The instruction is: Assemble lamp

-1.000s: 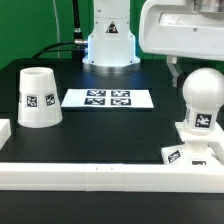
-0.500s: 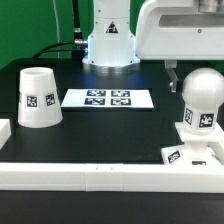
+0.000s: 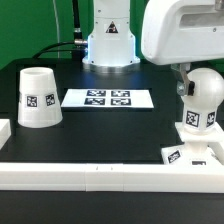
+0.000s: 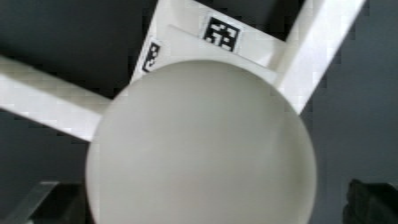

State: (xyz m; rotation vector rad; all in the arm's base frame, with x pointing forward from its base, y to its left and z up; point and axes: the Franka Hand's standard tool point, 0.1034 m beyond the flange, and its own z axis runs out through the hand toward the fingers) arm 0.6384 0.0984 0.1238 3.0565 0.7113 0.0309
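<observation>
Stage of task: early to middle, in my judgement. One joint appears made; one part is not yet fitted.

Done: the bulb (image 3: pixel 204 92) stands on the base (image 3: pixel 192 153), stem down and round head up, at the exterior view's right. I judge it to be seated in the base. The pictures do not show whether it is turned fully home.

Left to do: the shade (image 3: pixel 38 97) is not yet on the lamp. It stands alone on the table (image 3: pixel 120 135), wide end down, at the exterior view's left.

Likely remaining steps: confirm the bulb's seating, fetch the shade, then lower it over the bulb. This is an estimate from the layout only.

State of my hand: the gripper (image 4: pixel 214 200) is at the bulb. Its jaws stand wide apart, one to either side of the bulb's round head. Whether they grip it or turn it, I cannot tell.

Bulb relative to my hand: directly beneath me. In the wrist view the round head fills most of the picture, lying between my fingertips (image 4: pixel 50 205), which show only as dark edges to either side. I cannot tell whether either pad touches the head.

Base relative to my hand: below the bulb, its tagged face visible past the head in the wrist view.

Shade relative to my hand: well apart, across the table, with the marker board (image 3: pixel 108 98) lying between.

Boundary: the front rail (image 3: pixel 100 175) runs just beside the base, on the near side in the exterior view.
</observation>
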